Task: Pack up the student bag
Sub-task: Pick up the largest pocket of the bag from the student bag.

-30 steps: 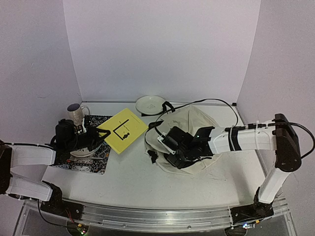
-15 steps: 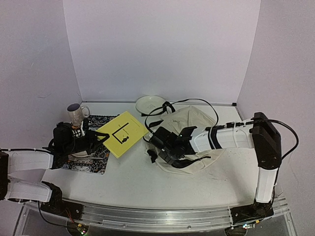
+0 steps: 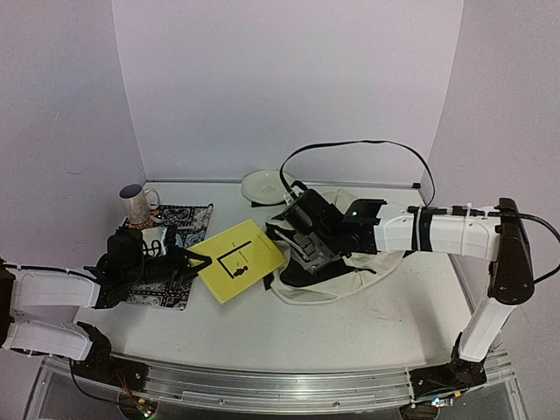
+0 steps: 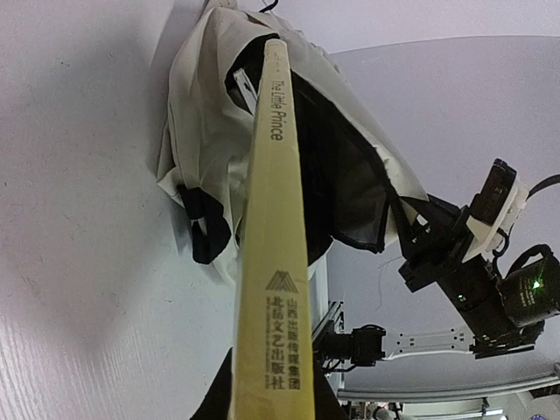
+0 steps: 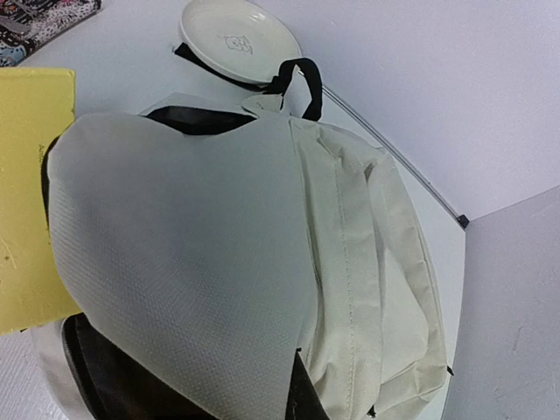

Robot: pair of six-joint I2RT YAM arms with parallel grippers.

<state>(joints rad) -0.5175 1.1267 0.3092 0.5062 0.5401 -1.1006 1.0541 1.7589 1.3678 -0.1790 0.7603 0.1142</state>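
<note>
The overhead camera sits high behind the arm bases and faces the back wall, far enough off to take in the whole tabletop. The left wrist camera rides low and rolled on its side. It sights along the spine of the yellow book, which sits right at the lens, toward the open mouth of the student bag and the right arm beyond. The right wrist camera hangs very near the bag's cloth, which fills most of its view, and looks toward the far corner, past the white plate. All three views share the bag and the book. The plate shows only from overhead and from the right wrist.
</note>
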